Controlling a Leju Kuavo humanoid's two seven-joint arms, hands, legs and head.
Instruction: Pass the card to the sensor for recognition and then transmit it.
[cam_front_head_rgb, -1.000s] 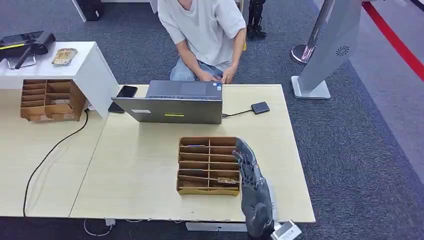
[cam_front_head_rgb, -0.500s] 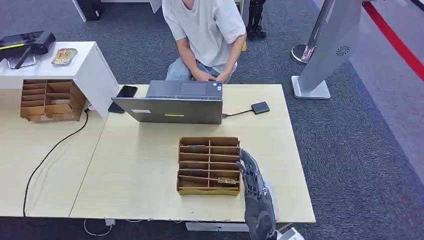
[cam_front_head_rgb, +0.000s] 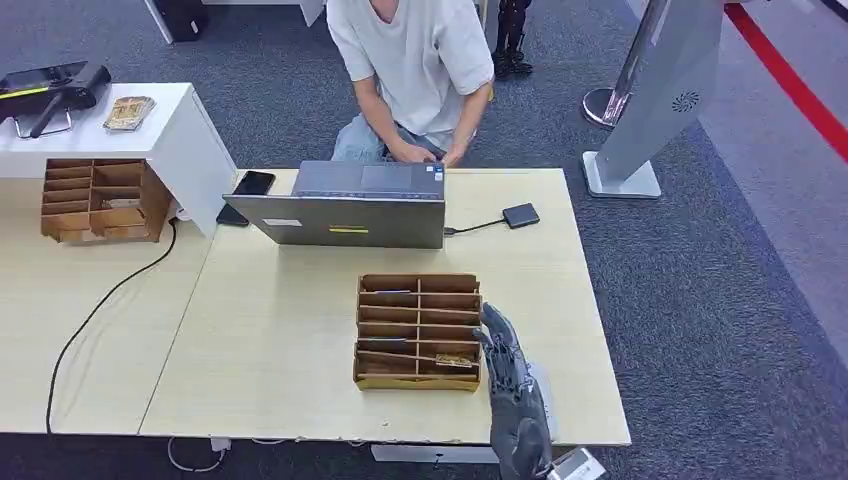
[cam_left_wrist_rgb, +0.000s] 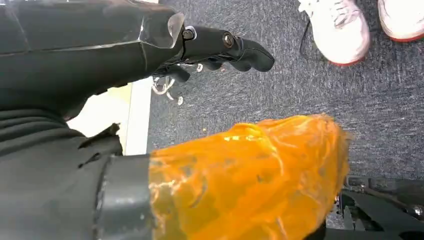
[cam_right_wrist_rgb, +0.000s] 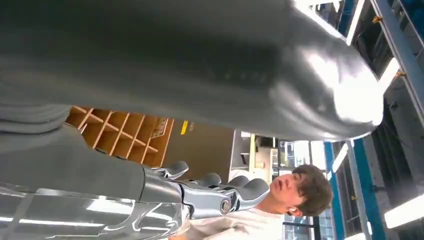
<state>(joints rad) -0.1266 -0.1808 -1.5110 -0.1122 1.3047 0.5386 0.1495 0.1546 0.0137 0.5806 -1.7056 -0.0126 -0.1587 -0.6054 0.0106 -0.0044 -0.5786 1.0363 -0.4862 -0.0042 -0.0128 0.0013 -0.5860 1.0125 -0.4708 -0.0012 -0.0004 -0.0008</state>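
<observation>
The task looks barely begun: the card (cam_front_head_rgb: 452, 359) lies in a near slot of the wooden rack (cam_front_head_rgb: 417, 331), and the sensor (cam_front_head_rgb: 520, 215) sits well beyond the rack, by the laptop (cam_front_head_rgb: 345, 205). The right robot hand (cam_front_head_rgb: 510, 385) hovers just beside the rack, fingers apart and holding nothing. The left robot hand (cam_left_wrist_rgb: 220, 47) hangs over the floor, open and empty. The card's face is too small to read.
</observation>
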